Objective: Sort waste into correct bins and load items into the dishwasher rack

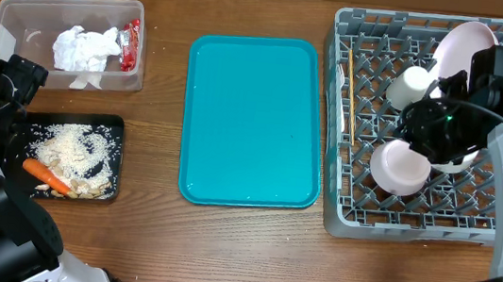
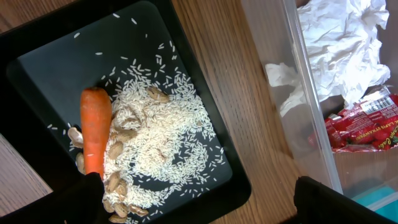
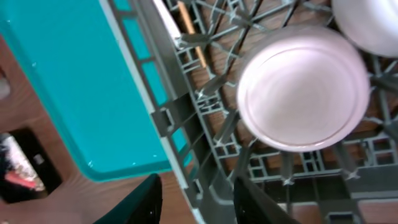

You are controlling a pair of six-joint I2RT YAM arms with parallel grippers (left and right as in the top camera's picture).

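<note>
The grey dishwasher rack (image 1: 412, 231) at the right holds a tilted white plate (image 1: 467, 42), a cup (image 1: 412, 86), an upturned bowl (image 1: 398, 167) and a thin wooden stick (image 1: 351, 105). My right gripper (image 1: 421, 132) hovers over the rack. In its wrist view it (image 3: 202, 202) is open and empty above the rack's wall (image 3: 158, 93), beside the bowl (image 3: 303, 87). My left gripper (image 2: 211, 202) is wide open over the black tray's (image 2: 62, 56) corner. That tray carries the carrot (image 2: 95, 134) and rice scraps (image 2: 161, 143). The clear tub (image 1: 19, 15) holds the napkin (image 1: 84, 48) and red wrapper (image 1: 129, 45).
A teal serving tray (image 1: 254, 122) lies bare between the bins and the rack. Brown nut-like scraps lie beside the carrot in the black tray. Bare wood shows between the black tray and the tub, and along the table's front.
</note>
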